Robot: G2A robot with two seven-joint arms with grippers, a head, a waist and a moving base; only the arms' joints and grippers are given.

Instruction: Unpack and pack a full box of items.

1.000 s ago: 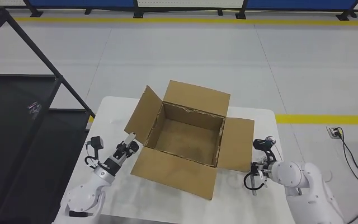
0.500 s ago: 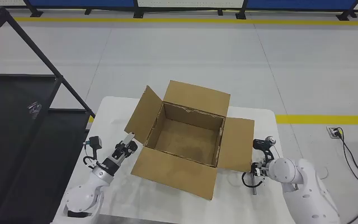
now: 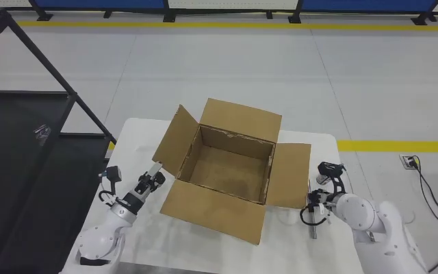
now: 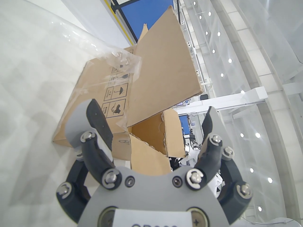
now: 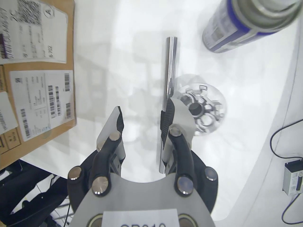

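**Cardboard box**, outer side wall: column of square handling pictograms, umbrella among them. Captions beside them too small to read.

**Box panel** facing right gripper:
- White shipping label: square matrix code, circled letter, handwriting.
- Second label just beside first: several barcodes, fine print illegible.

**Spray can**, near that panel: blue label, print unreadable.

**White sticker** on wrist plate of right gripper and of left gripper: characters cut by frame edge.

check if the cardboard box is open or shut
Open. The cardboard box has all four flaps spread outward, and the top view sees its bare floor.
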